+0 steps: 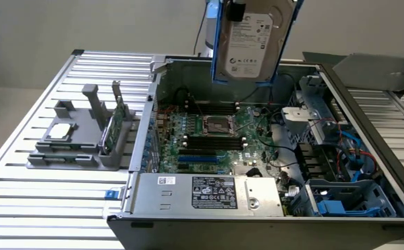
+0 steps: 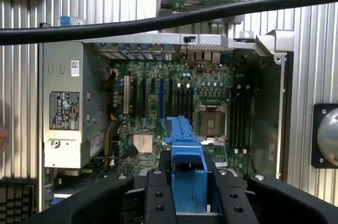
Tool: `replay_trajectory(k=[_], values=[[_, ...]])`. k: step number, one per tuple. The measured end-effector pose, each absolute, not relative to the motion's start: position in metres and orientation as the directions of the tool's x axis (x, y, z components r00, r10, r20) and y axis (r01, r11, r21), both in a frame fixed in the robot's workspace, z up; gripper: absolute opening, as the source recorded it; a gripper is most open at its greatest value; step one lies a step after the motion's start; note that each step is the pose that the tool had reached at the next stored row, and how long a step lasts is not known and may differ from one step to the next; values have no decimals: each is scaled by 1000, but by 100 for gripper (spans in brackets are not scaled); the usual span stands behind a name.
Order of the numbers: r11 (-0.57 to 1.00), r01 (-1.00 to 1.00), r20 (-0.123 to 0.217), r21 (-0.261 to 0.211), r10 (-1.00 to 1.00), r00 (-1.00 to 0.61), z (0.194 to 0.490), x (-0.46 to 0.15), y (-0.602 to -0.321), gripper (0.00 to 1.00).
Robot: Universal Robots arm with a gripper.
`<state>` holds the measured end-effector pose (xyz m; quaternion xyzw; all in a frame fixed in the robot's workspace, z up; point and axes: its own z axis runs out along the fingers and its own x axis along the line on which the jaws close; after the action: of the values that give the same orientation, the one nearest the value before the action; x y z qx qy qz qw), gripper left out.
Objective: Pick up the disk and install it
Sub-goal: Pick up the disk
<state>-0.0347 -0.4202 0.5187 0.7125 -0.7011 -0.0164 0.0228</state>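
The disk [image 1: 251,47] hangs upright in the air above the back of the open computer case [image 1: 143,140]. It is silver-grey with a white label facing the exterior view and blue rails down both sides. My gripper [image 1: 238,11] holds it from the top edge. In the wrist view my gripper [image 2: 189,195] is shut on the disk [image 2: 185,150], whose blue rail juts out between the two black fingers [image 2: 158,195], edge-on, over the motherboard [image 2: 174,102].
Inside the case lie the motherboard [image 1: 216,135], a grey power supply [image 1: 209,192] at the front, and a drive bay with blue brackets [image 1: 348,203] at the exterior view's right. A grey fixture [image 1: 84,140] holding a green card stands on the slatted table [image 1: 42,203]. A black cable [image 2: 158,20] crosses the wrist view.
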Motion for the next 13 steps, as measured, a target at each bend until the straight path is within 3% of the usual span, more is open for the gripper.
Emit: replay_trajectory(k=[13], values=[[-16, -998, 8, 55, -1000, 16, 519, -5, -457, 33]])
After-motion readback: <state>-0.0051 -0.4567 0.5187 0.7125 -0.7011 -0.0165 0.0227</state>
